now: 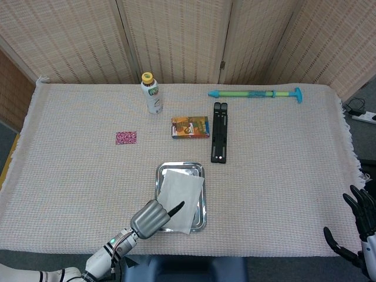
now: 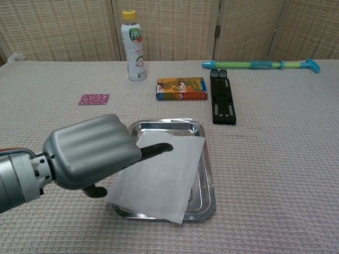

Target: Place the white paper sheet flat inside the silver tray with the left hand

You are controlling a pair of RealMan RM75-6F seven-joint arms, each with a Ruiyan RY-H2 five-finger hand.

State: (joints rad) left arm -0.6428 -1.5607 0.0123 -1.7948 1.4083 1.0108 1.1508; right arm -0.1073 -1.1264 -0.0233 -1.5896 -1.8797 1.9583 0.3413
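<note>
Paper sheet (image 2: 159,177) light, floppy, lies skewed over silver tray (image 2: 205,198), lower centre. My left hand (image 2: 90,153) is at its left edge; I judge edge best hold.

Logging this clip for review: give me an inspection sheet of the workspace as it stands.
Surface: table under a beige woven cloth.
Job's things: white paper sheet lies in the silver tray, skewed, its near corner over the rim.
Clutter: bottle, colourful box, black folded stand, pink patterned square, green and blue pump toy.
Hands: left hand at the sheet's left edge, grip unclear; right hand holds nothing, fingers apart, off the table's right edge.
Cables: power strip on the floor, right.
Surroundings: woven folding screens behind.
</note>
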